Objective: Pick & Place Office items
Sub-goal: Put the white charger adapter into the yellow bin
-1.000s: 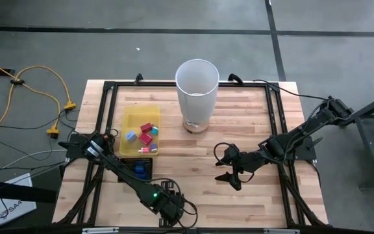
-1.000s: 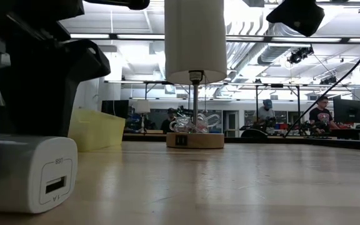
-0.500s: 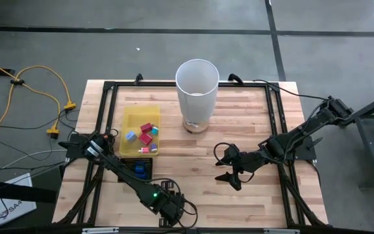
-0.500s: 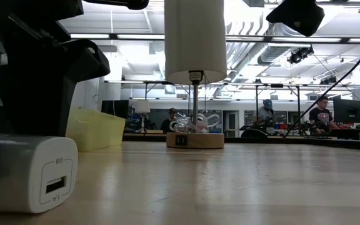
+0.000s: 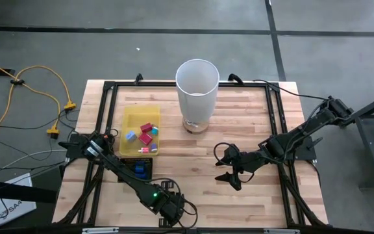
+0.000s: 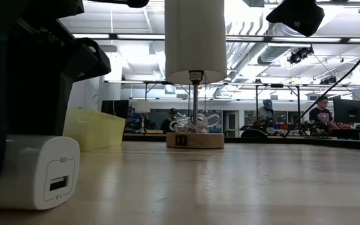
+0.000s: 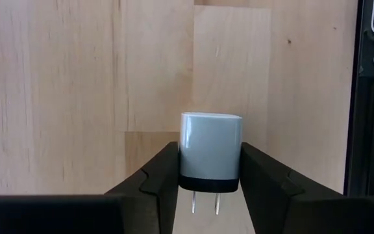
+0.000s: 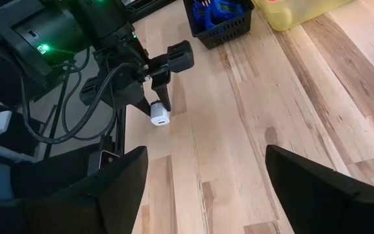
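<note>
Left wrist view showed my left tool (image 7: pixel 210 185) pinching a white charger (image 7: pixel 210 153) at lower centre; my right tool (image 5: pixel 229 168) waited agape mid-worktop (image 5: pixel 252 123).

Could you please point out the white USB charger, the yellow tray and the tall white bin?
white USB charger (image 7: pixel 210 151): left wrist view, on its pale body between the left hand's fingers.
yellow tray (image 5: pixel 132 116): high view, on its bare far floor.
tall white bin (image 5: pixel 196 101): high view, on its outer wall.
</note>
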`<state>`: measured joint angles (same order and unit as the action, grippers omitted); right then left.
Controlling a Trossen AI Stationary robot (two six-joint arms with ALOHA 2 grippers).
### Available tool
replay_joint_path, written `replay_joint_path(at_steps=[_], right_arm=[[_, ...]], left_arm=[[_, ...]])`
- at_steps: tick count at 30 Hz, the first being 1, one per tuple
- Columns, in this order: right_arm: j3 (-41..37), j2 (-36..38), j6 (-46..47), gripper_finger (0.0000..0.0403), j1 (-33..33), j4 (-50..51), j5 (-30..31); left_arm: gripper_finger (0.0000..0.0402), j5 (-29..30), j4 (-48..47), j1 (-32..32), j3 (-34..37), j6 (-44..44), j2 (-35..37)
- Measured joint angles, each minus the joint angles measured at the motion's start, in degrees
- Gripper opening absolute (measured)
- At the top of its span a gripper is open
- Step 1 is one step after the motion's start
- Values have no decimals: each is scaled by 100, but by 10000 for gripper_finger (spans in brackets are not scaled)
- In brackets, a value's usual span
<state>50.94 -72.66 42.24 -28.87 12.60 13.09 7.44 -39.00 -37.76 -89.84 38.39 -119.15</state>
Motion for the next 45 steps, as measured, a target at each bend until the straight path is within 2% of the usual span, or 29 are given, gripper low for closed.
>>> replay_joint_path(at_steps=[14, 19, 27, 34, 45], right_arm=[[0, 0, 0, 300, 0, 0, 1], [0, 0, 0, 300, -1, 0, 1], [0, 0, 0, 300, 0, 0, -1], [0, 0, 0, 300, -1, 0, 0], [0, 0, 0, 300, 1, 0, -1]], left_arm=[[131, 24, -20, -5, 0, -168, 33], [131, 93, -20, 63, 2, -394, 300], [130, 548, -224, 324, 2, -656, 947], [130, 635, -318, 471, 0, -841, 1034], [130, 763, -1250, 739, 2, 61, 1116]])
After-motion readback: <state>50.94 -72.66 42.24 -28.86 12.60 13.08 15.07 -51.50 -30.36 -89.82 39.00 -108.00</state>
